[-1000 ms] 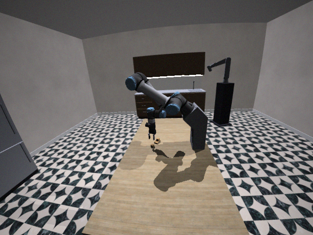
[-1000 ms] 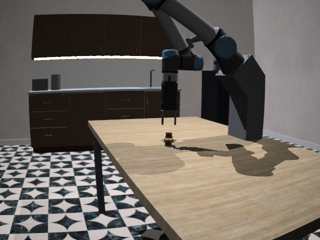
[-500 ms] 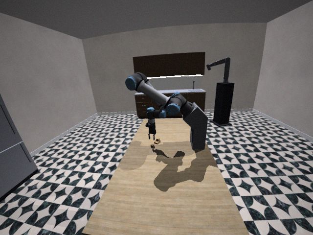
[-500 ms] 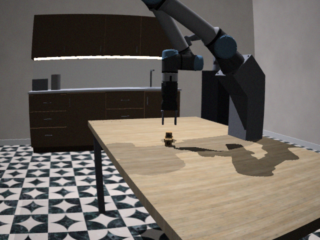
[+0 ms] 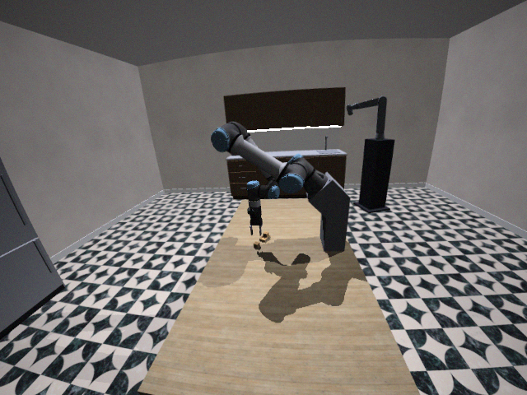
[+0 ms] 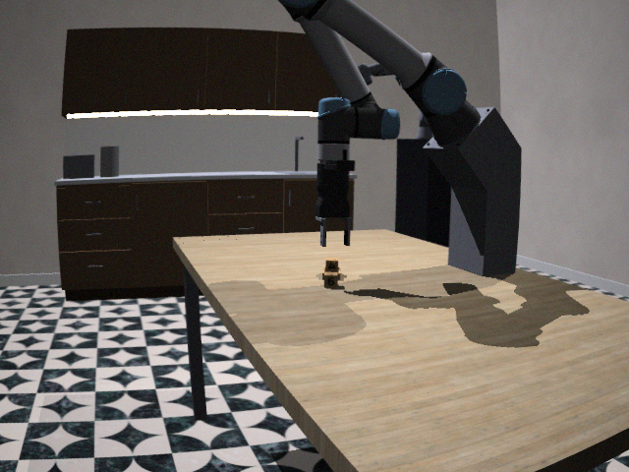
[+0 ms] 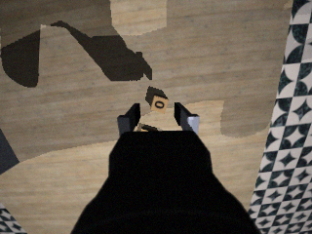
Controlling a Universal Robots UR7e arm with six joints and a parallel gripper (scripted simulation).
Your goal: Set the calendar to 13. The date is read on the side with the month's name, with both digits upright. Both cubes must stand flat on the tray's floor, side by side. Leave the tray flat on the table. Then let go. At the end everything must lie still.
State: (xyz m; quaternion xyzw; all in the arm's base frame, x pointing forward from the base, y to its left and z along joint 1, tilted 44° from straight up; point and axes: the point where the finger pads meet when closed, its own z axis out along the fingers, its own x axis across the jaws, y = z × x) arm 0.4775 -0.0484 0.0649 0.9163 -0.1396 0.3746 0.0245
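The black parallel gripper is wide, with nothing between its fingers, and points down above the small light-wood calendar tray. The tray, the landmark, rests on the light-wood rectangular table. A small wooden cube with dark printed digits stands on the table just beside the tray, outside it. Its top face shows a 0; the face toward the exterior view appears to read 6. What lies in the tray is too small to tell, so the position of the second cube cannot be confirmed.

Handling: the cube is probably light and rigid, with flat faces suited to parallel fingers. Grip two opposite side faces, square to the fingers and near mid-height. An oblique grip is likely to twist the cube; an edge grip may let it slip. Moderate force should suffice. Neither 1 nor 3 is visible on the cube, so a regrip to turn it is likely. The tray is probably light too: avoid pushing its walls, as contact may slide or tip it.

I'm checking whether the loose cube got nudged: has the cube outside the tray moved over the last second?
No visible move: in the exterior view the cube keeps its place against the table's shadow edges.
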